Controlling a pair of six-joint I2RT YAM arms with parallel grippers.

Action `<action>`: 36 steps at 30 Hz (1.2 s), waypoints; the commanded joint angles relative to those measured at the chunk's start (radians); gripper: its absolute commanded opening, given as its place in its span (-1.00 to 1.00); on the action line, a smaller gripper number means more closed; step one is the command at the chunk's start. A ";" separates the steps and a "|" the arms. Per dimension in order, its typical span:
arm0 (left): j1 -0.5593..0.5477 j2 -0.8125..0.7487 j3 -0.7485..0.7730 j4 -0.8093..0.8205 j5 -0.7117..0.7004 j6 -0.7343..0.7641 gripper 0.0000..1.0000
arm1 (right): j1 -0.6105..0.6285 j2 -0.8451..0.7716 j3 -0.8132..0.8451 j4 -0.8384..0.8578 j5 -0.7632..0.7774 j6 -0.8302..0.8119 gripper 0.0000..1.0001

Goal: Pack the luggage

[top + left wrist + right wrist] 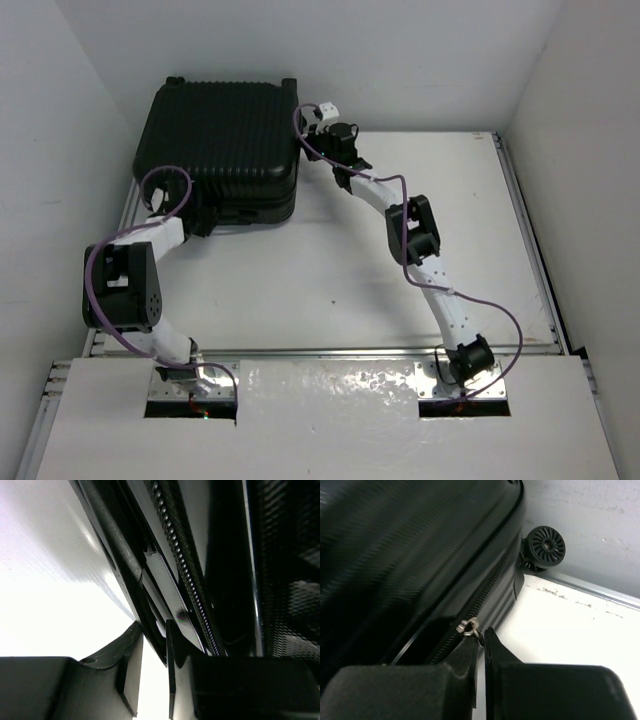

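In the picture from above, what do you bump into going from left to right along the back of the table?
luggage → right gripper → bare white table → metal rail at the table's right edge

**Both arms, seen beside the luggage (pixel 220 150).** We see the left arm (pixel 165 235), at the luggage's near-left corner, and the right arm (pixel 440 295), off its right side, built alike: slim white links between blocky black joint housings. We note one purple cable (pixel 166 170) looped over the left arm and a second purple cable (pixel 517 335) arcing along the right arm. Each base sits on a bare metal plate (pixel 160 395), on the side farthest from the luggage. A small white block (pixel 328 110) caps the right wrist by the luggage's far-right corner. In the wrist views, the left gripper (pixel 154 630) and right gripper (pixel 481 637) show matte black, flat-faced, wedge-shaped fingers (pixel 500 655).
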 commanded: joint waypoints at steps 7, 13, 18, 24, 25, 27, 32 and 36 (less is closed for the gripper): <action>-0.150 0.028 0.022 0.002 -0.106 0.292 -1.00 | -0.036 -0.186 -0.312 0.111 -0.140 0.017 -0.20; -0.397 0.034 0.001 -0.018 -0.110 0.349 -1.00 | -0.106 -0.692 -1.106 0.385 -0.035 0.149 0.79; -0.584 -0.077 -0.110 -0.012 -0.112 0.346 -1.00 | -0.177 -1.046 -1.448 0.304 0.018 0.154 0.97; -0.800 -0.171 -0.219 0.009 -0.121 0.274 -1.00 | -0.201 -1.330 -1.568 0.077 0.126 0.082 0.98; -0.829 -0.183 -0.223 0.008 -0.126 0.260 -1.00 | -0.206 -1.399 -1.588 0.053 0.127 0.074 0.98; -0.929 -0.185 -0.225 -0.024 -0.153 0.247 -1.00 | -0.221 -1.455 -1.602 -0.023 0.162 0.069 0.98; -1.024 -0.251 -0.263 -0.193 -0.266 0.143 -1.00 | -0.252 -1.565 -1.589 -0.225 0.208 0.048 0.98; -0.980 -0.407 -0.251 -0.380 -0.449 0.037 -1.00 | -0.258 -1.646 -1.606 -0.297 0.239 0.052 0.98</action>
